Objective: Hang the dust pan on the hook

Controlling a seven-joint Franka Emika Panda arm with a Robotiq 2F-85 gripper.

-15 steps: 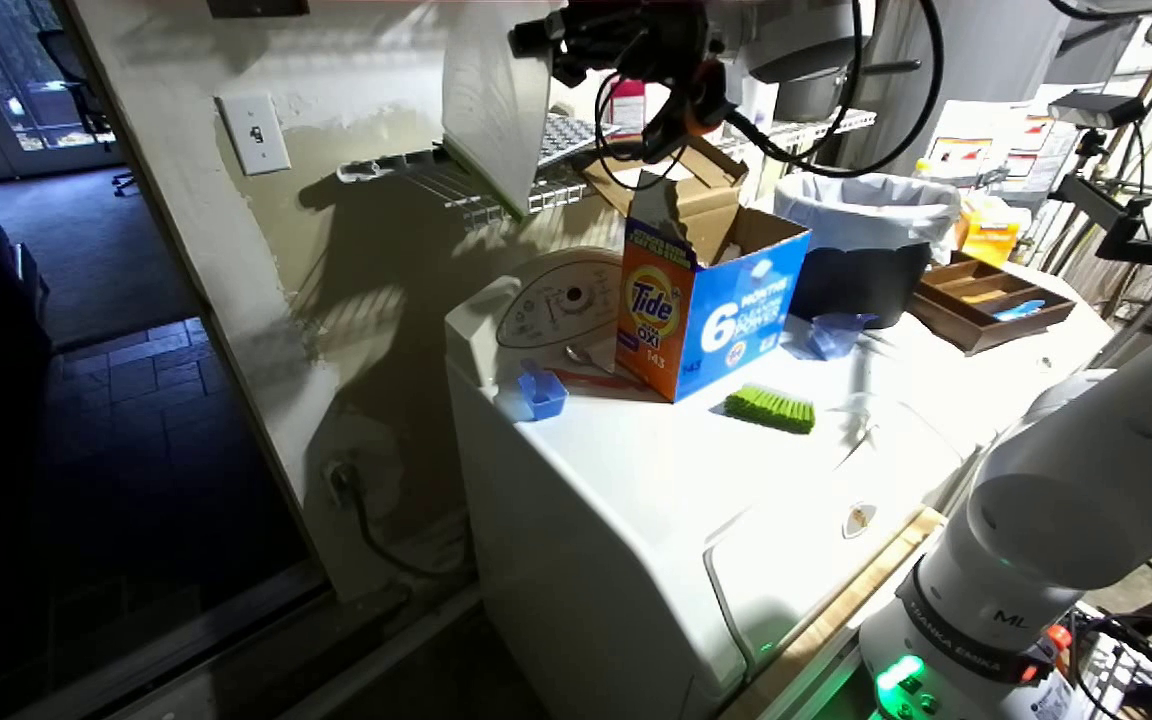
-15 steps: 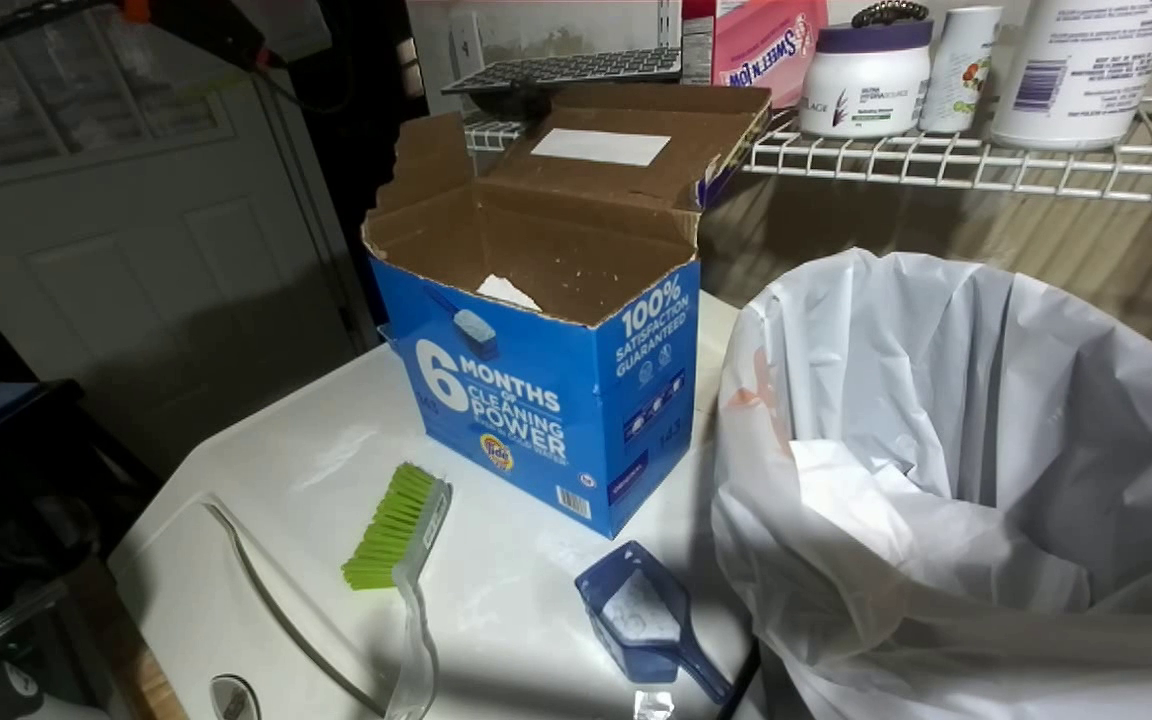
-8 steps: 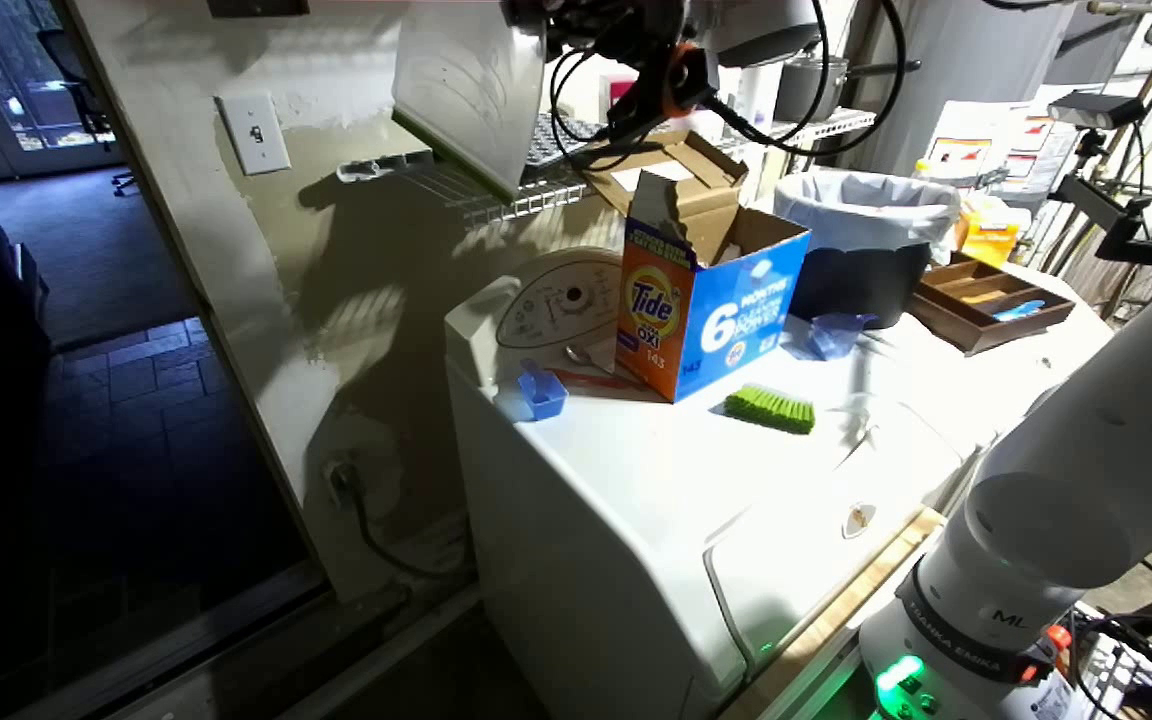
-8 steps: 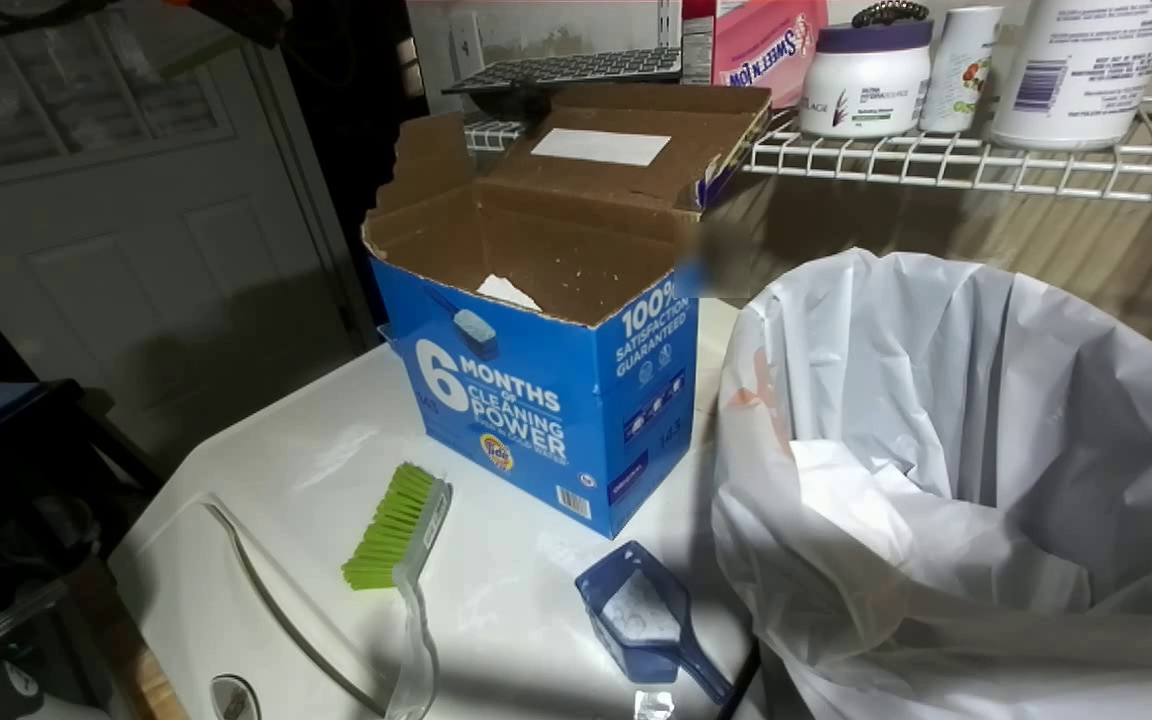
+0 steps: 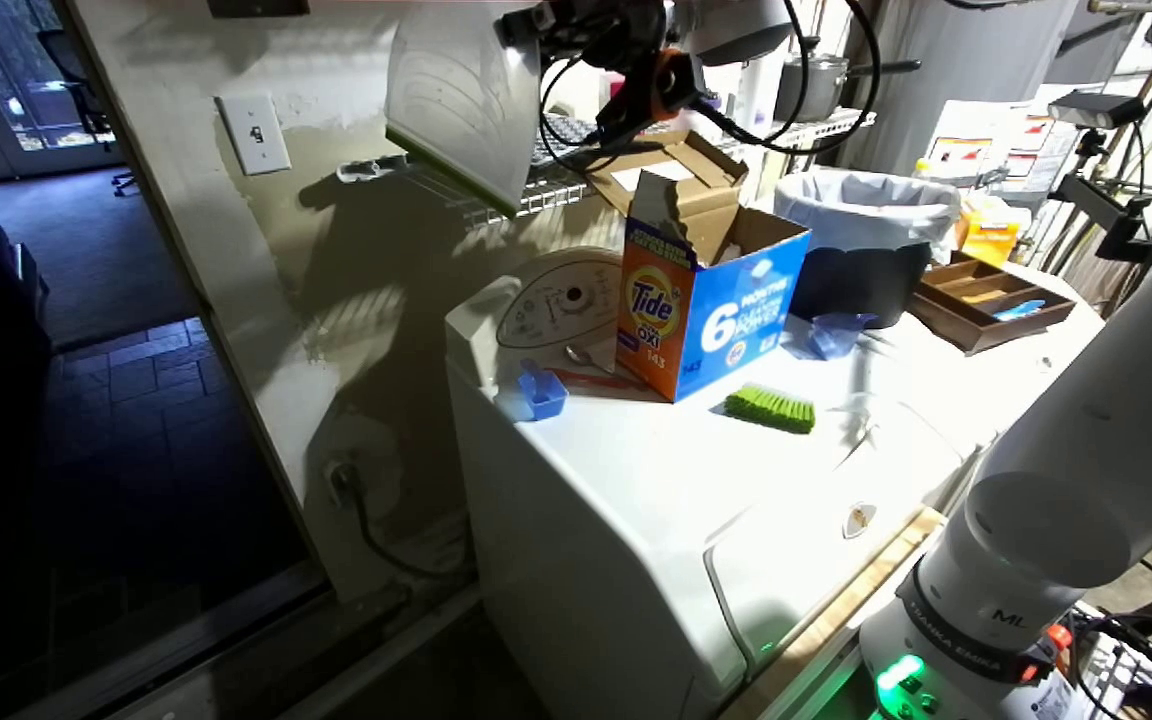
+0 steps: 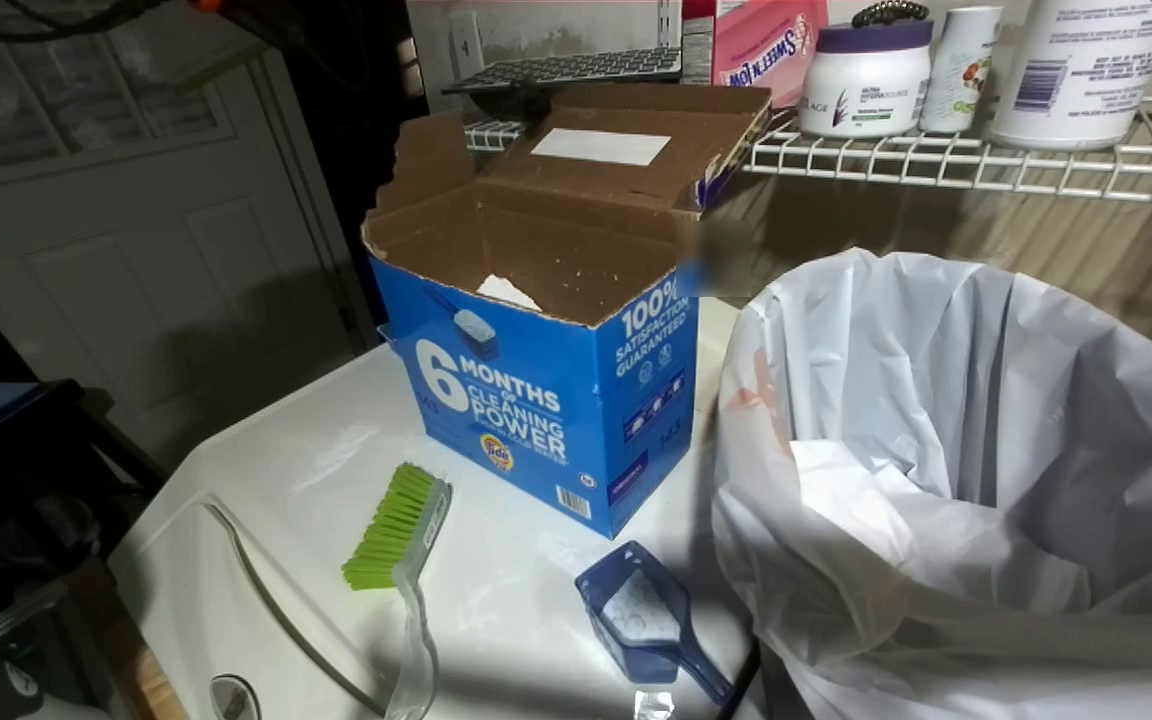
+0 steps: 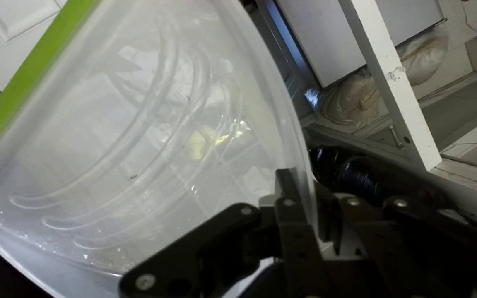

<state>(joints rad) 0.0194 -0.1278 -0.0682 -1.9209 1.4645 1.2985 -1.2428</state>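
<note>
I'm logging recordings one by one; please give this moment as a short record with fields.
Gripper: shut on the edge of the dust pan
Dust pan: held raised, green lip downward
Hook: unclear; perhaps the small fitting on the white post
On white appliance: Tide box, green-bristled brush, blue scoops
Status: not yet hung

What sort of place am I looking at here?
Most likely a laundry area, perhaps in a home. A Tide box stands on a white appliance, probably a washer or dryer judging by its round dial, and a blue scoop lies near the box.
</note>
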